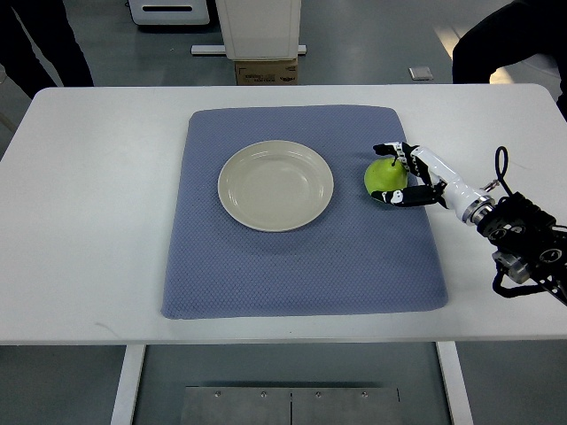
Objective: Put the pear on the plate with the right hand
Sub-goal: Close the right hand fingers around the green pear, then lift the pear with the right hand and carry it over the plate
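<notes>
Got my right hand curled round the green pear on the blue cloth mat, so next I'd lift it left onto the empty cream plate.

We see a white table filling most of the view, with a blue-grey mat laid flat across its middle. Beyond the far edge, on the grey floor, a cardboard box sits at the foot of a white cabinet. Dark-clothed figures stand at both far corners. Below the near edge, a metal plate shows.
</notes>
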Controlling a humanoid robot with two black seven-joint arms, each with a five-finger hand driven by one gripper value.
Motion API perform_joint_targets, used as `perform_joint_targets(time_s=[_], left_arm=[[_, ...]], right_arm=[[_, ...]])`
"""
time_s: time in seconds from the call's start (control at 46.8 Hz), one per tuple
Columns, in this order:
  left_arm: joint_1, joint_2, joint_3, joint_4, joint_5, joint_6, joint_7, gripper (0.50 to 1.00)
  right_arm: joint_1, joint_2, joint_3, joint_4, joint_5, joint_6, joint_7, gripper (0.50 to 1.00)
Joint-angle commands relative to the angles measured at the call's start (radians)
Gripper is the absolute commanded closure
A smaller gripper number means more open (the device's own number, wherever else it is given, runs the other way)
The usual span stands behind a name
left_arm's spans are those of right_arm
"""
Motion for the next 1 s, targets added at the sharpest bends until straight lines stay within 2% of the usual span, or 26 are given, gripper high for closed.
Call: perform_joint_targets(time_s=[0.0,0.086,0.128,0.299,0.727,0.983], left_arm=[[0.0,0.0,0.0,0.0,0.0,0.0,0.0,0.5],[0.0,0.0,0.0,0.0,0.0,0.0,0.0,0.5],[0.0,0.0,0.0,0.0,0.0,0.0,0.0,0.5],[0.0,0.0,0.0,0.0,0.0,0.0,0.0,0.5],[0.0,0.0,0.0,0.0,0.0,0.0,0.0,0.5],[0.0,0.0,0.0,0.0,0.0,0.0,0.0,0.5]], right_arm=[[0.009,0.004,-0.021,-0.002,-0.008,-0.007,0.0,0.803],[0.022,0.004,-0.049,-0.003,-0.021,-0.023,0.0,0.946],[0.028,0.004,-0.061,-0.003,-0.025,-0.029,0.0,1.0],[0.043,0.016,-0.089,-0.005,-0.026,-0.058,0.0,1.0],[0.069,0.016,-0.075,-0.008,-0.018,-0.078,0.0,1.0],[0.135,-0.042,-0.029,-0.008,-0.011,-0.066,0.0,1.0]])
